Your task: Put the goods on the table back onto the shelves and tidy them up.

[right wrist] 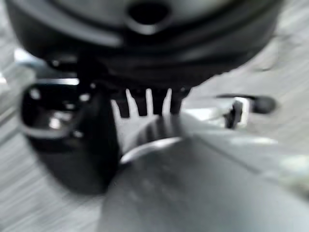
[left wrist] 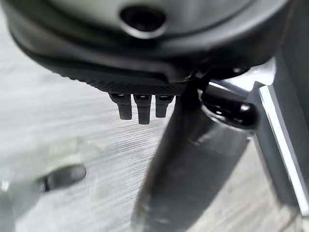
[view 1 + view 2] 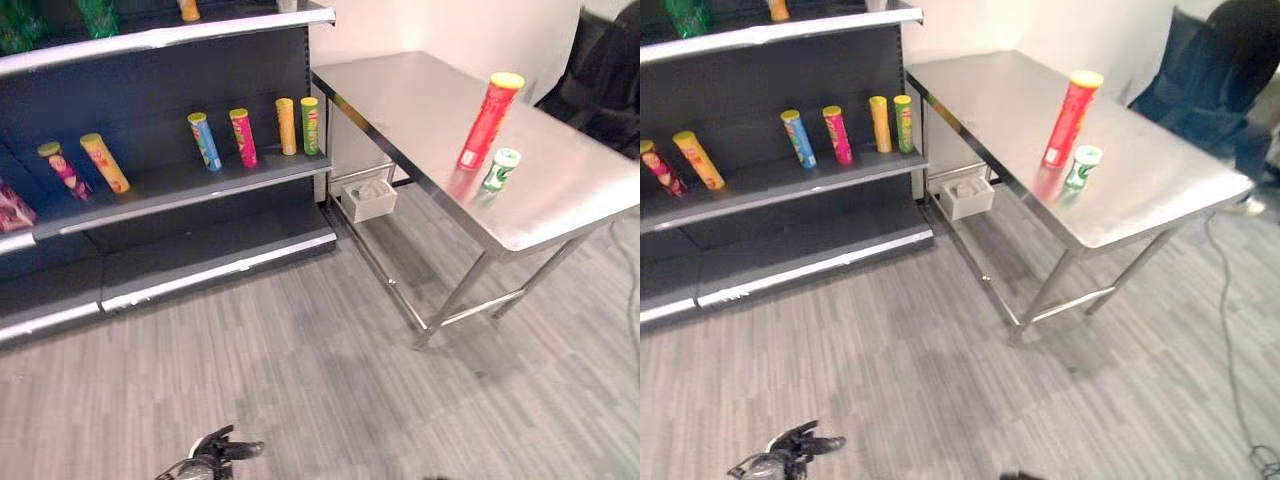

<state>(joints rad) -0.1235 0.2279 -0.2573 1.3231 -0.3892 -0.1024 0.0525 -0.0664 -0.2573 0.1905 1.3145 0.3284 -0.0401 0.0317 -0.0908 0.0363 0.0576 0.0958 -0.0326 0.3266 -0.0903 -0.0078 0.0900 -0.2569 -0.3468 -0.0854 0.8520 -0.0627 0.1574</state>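
Note:
A tall red can with a yellow lid (image 3: 488, 120) stands upright on the steel table (image 3: 420, 100), and a short green-and-white can (image 3: 501, 169) stands right beside it, nearer the front edge. Several tall cans stand on the dark shelf's middle board (image 3: 200, 185): blue (image 3: 205, 141), pink (image 3: 243, 137), orange (image 3: 286, 126) and green (image 3: 310, 125), with two more (image 3: 104, 162) further left. My left hand (image 3: 215, 452) hangs low over the floor, far from table and shelf, its fingers (image 2: 140, 108) relaxed and empty. My right hand (image 1: 145, 104) also hangs down, holding nothing.
A white box (image 3: 368, 197) sits under the table by the shelf's end. Green bottles (image 3: 97, 15) and an orange item (image 3: 189, 10) stand on the top shelf. A person in dark clothes (image 3: 1230, 60) sits beyond the table's far right corner. Grey plank floor (image 3: 330, 380) lies between me and the furniture.

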